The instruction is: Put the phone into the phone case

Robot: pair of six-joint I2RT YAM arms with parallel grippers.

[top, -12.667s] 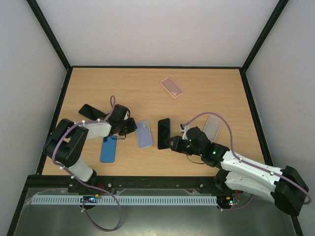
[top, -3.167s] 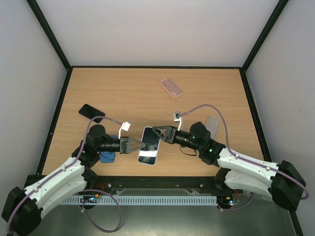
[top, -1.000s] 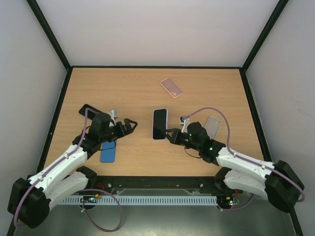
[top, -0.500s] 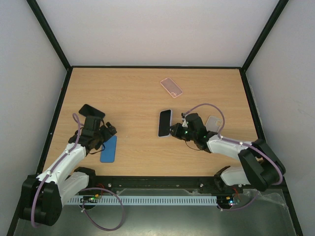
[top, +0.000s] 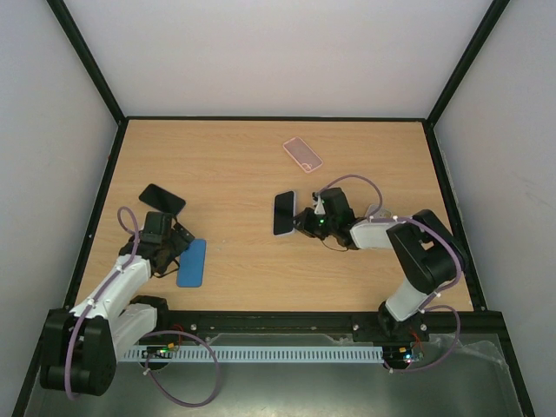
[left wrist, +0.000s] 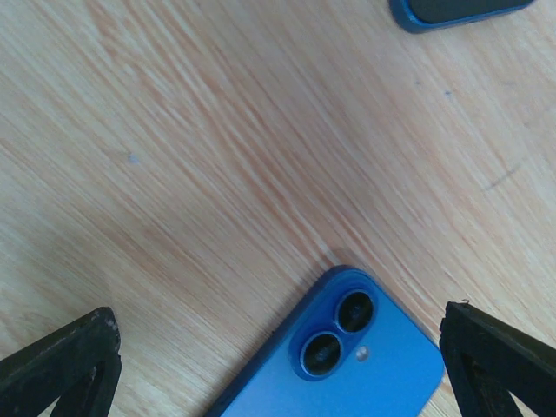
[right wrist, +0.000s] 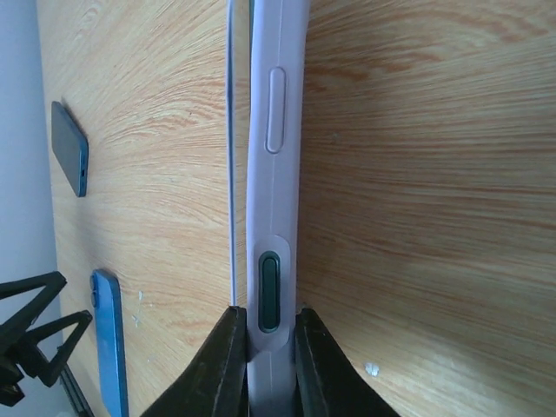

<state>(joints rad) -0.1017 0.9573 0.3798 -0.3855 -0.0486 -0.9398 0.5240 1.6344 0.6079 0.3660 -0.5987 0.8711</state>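
Task thing: the phone point(top: 283, 212), a dark screen inside a pale rim, is found near the middle of the tabletop point(top: 243, 165). It is wrapped by the lilac case point(right wrist: 276, 174), whose side wall and button covers are seen edge-on in the right wrist view.
Right claw point(right wrist: 263, 347): it is clamped across the thickness of the lilac case at its near end, one of the fingers point(right wrist: 228, 365) being pressed on each face.
Attitude: the cased phone is held up on its long side, not flat. Whether its lower side touches the wood cannot be told.
Left claw point(left wrist: 280, 365): the jaws are held wide apart and nothing is gripped. It is hung over the blue phone point(left wrist: 365, 373), well apart from the task thing.
Step in hand: the phone is judged to be seated already, so the piece is to be laid down and let go.
Done well: the piece should be rolled down slowly until its back is flat on the wood. Only then should the grip be eased, and the claw drawn straight back along its own line.
Check: a thin pale line is seen beside the case wall. Whether it marks an unseated lip cannot be told, so the rim should be looked over once flat.
Risk: if the piece is released while tilted, it may topple or a corner may be popped out.
Bystanders: the pink case point(top: 302, 155) and the dark phone point(top: 162, 199) lie well clear and need not be touched.
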